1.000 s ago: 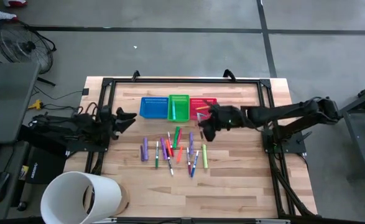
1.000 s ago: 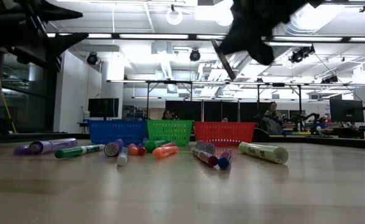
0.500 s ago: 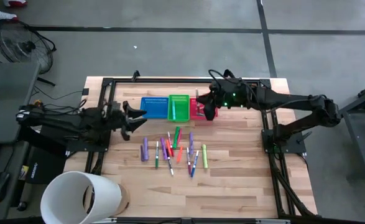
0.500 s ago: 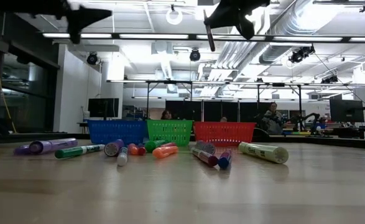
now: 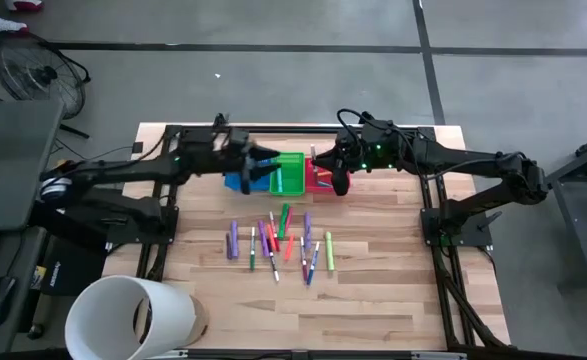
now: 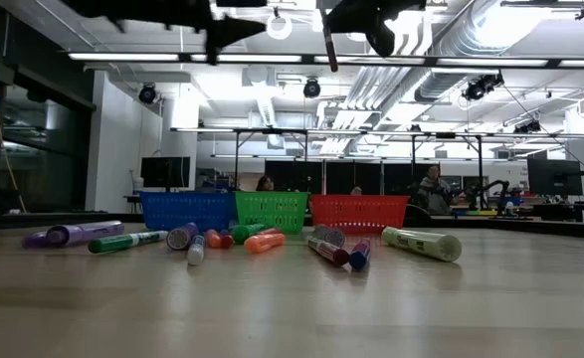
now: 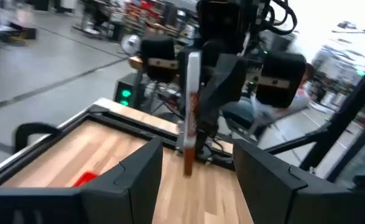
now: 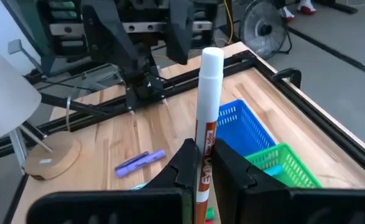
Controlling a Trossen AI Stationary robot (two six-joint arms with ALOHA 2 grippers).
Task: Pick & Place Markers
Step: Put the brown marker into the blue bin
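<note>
Several markers (image 5: 273,240) in purple, green, orange, red and blue lie flat on the wooden table (image 5: 393,290), in front of a blue basket (image 5: 235,182), a green one (image 5: 289,172) and a red one (image 5: 323,181). My right gripper (image 5: 319,160) is high over the red basket, shut on a white and red marker (image 8: 207,106). My left gripper (image 5: 276,166) hovers open above the blue and green baskets, pointing level at that marker. The marker's lower end (image 7: 188,163) shows just beyond the left gripper's spread fingers (image 7: 138,180), apart from them. My right gripper pinches the marker's barrel (image 8: 202,167) between its two fingers, below the middle. The fingers come nearly level from the table's right and lie across the marker. The marker stands about upright, white cap (image 8: 211,59) up, lifted clear high above the baskets.
A black frame rail (image 5: 293,129) runs along the table's far edge behind the baskets. A white cylinder (image 5: 128,318) stands off the near left corner. The near half of the table in front of the markers is bare wood.
My left gripper has risen from the table's left edge and swung right to above the blue and green baskets, staying open. My right gripper has lifted the marker from above the loose markers toward the far edge, over the red basket, then held still. The marker has turned from slanted to upright.
</note>
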